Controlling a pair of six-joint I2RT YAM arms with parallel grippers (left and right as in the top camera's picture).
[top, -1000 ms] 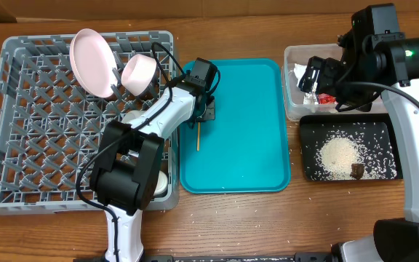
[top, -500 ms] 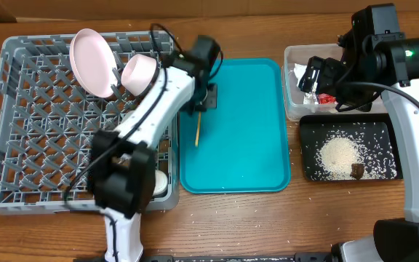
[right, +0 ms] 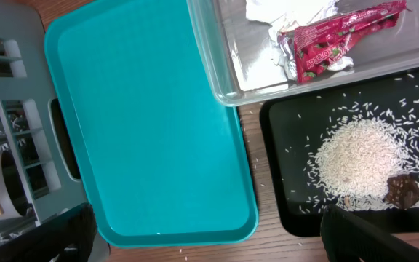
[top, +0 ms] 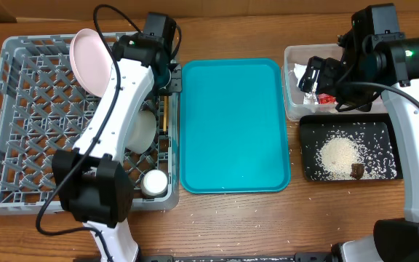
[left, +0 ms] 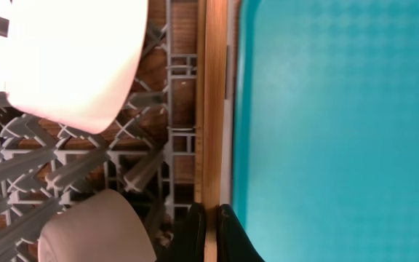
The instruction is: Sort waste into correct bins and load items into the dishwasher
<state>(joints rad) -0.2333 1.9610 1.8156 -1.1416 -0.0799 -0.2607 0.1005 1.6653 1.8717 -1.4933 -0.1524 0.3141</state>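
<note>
Since it's probably going into the dish rack (top: 7,73), the chopstick (left: 211,102) is pinched in the left gripper (left: 211,225) along the rack's wall.

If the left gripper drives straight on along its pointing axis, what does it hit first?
Likely the rack: the left gripper is shut on chopsticks that lead along the rack's right wall, beside the tray. Their tip would touch the lattice there first; depth is unclear.
</note>
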